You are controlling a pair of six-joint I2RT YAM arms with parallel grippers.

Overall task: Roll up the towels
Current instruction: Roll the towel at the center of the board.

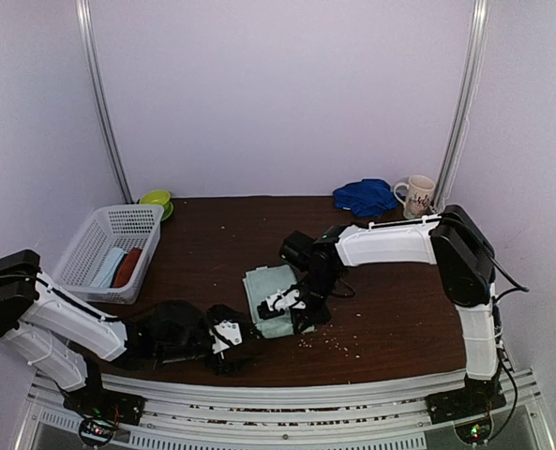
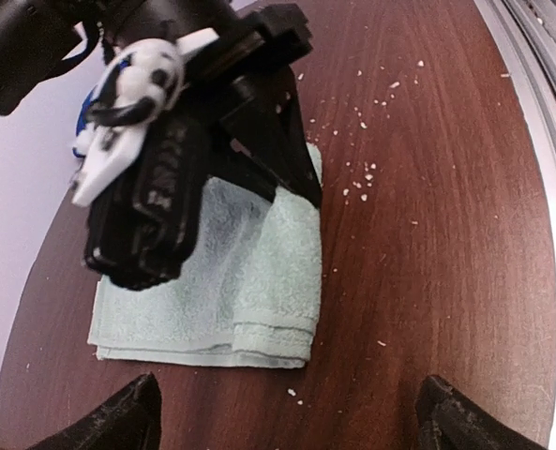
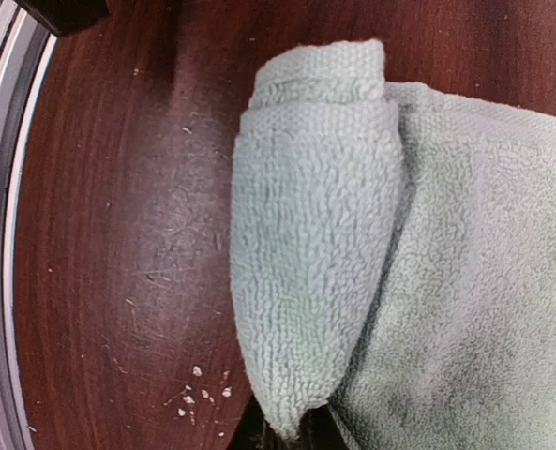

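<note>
Four towels are in view: one small mint-green towel (image 1: 270, 298) lies partly rolled on the tabletop (image 1: 390, 319) at the centre of the overhead view, and one larger blue towel (image 1: 364, 196) is bunched at the upper right beside a single white mug (image 1: 418, 196); one white basket (image 1: 109, 248) holding the other two sits at the left. The left arm (image 1: 71, 323) stretches low from the lower left, its left fingers (image 2: 118, 417) spread wide and empty just short of the mint-green towel's near edge. The right arm (image 1: 390, 242) bends in from the right and tips down over that towel, the right fingers (image 2: 282, 164) nearly closed, pinching its rolled fold.
</note>
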